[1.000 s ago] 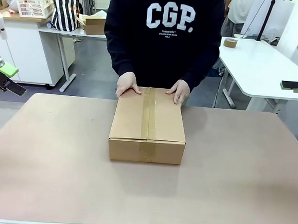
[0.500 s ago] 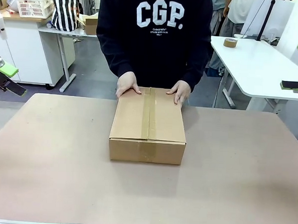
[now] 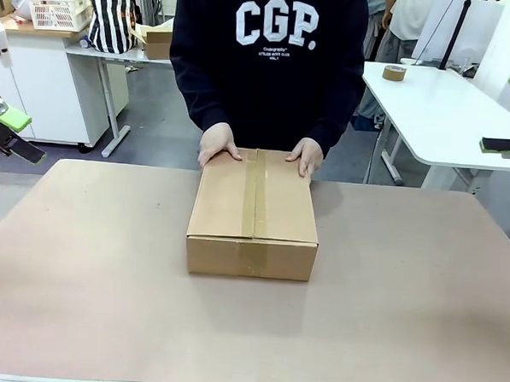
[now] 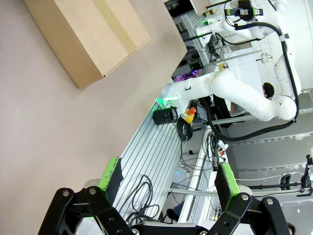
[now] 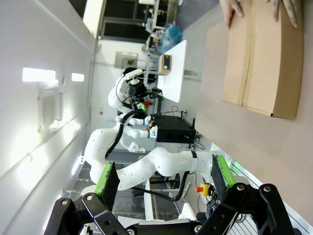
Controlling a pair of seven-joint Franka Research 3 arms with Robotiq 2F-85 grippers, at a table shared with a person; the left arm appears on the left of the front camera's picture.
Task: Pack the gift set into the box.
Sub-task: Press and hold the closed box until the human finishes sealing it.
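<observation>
Bench (image 3: 78, 293): we see a wide tan surface filling the front view, bare all around the box that stands on it.

Box (image 3: 254, 212): brown corrugated carton, standing at the middle of the bench toward its far edge. Its top flaps are folded down and a strip of brown tape runs along the seam and over the near face. We see no part of the gift set anywhere around the box; what is inside it we cannot tell.

Person: stands just behind the box, at the far edge of the bench, in a dark sweatshirt (image 3: 270, 63) lettered "CGP." in white.

Person's hands: one hand (image 3: 218, 145) rests on the far left corner of the box top, the other hand (image 3: 306, 156) on the far right corner, both flat and touching the cardboard.

Left pincer (image 4: 166, 183): well apart from the box, off the left side of the bench. In its wrist view we find the two green-padded fingers spread wide with nothing between them, and the box lies far ahead at the top of that picture.

Right pincer (image 5: 164, 178): well apart from the box, off the right side of the bench. Its fingers also stand wide apart and hold nothing; the box and the person's fingertips show at the upper right of its wrist view.
</observation>
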